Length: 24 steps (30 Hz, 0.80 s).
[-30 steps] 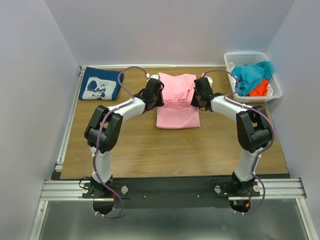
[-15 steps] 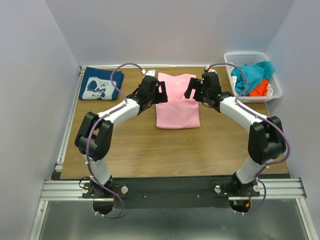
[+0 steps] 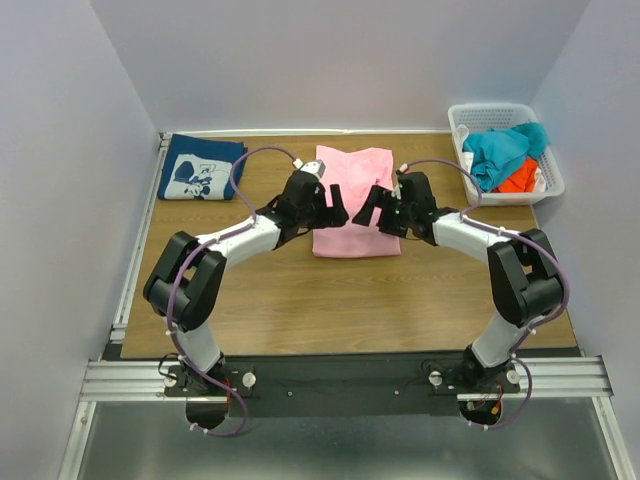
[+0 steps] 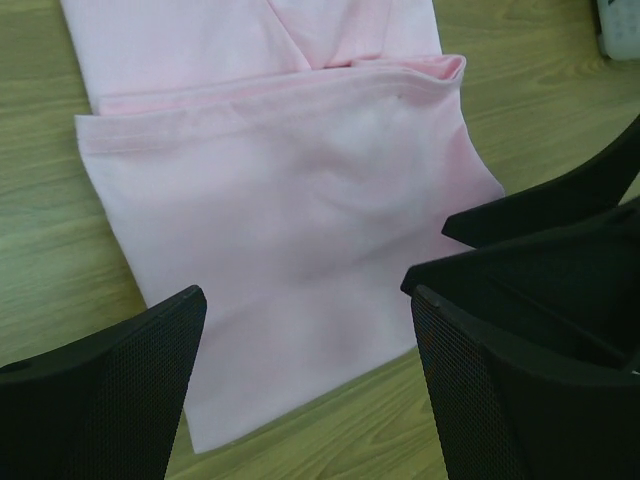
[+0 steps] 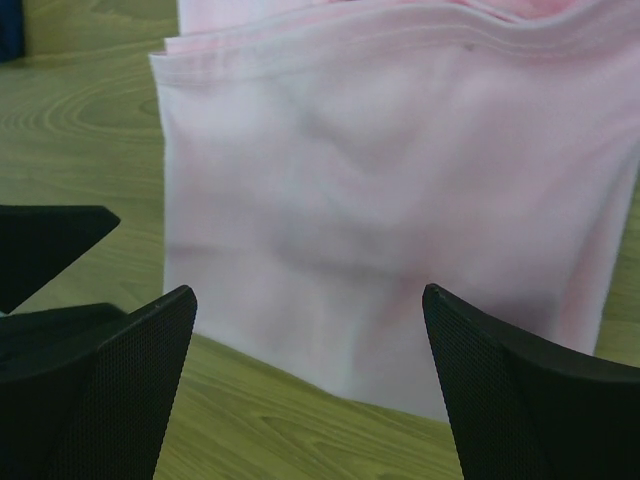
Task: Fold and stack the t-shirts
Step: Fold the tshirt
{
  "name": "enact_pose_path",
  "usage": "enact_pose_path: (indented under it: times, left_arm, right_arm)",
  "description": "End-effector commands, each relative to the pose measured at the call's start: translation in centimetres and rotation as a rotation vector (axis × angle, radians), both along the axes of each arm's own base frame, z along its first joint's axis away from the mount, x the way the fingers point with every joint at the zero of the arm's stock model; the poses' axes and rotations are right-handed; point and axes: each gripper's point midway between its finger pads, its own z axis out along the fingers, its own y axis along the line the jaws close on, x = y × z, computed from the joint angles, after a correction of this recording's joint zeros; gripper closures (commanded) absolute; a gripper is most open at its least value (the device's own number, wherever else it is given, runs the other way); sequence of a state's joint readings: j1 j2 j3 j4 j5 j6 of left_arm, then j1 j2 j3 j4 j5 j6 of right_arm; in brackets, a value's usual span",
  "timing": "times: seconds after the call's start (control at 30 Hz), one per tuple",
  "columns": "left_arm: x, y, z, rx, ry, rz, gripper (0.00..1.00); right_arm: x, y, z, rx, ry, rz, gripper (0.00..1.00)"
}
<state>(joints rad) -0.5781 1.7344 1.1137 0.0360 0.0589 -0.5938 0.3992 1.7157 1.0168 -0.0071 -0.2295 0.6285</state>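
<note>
Our left jaws and right jaws both stand wide apart, holding nothing, with the folded pink t-shirt (image 3: 356, 222) lying flat on the desk (image 3: 300, 290) between and just ahead of them. The cloth looks light, soft and limp, so we judge it will sag and slide. It seems best pinched at its near corners, through all layers. The navy t-shirt (image 3: 200, 168) lies well beyond the left jaws.
</note>
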Motion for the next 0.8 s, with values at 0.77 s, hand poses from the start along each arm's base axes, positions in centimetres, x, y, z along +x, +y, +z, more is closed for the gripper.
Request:
enact_pose_path:
  times: [0.77]
  left_arm:
    - [-7.5,0.7,-9.6,0.045,0.196,-0.068,0.09]
  right_arm:
    - [-6.8,-6.7,-9.2,-0.162,0.209,-0.220,0.00]
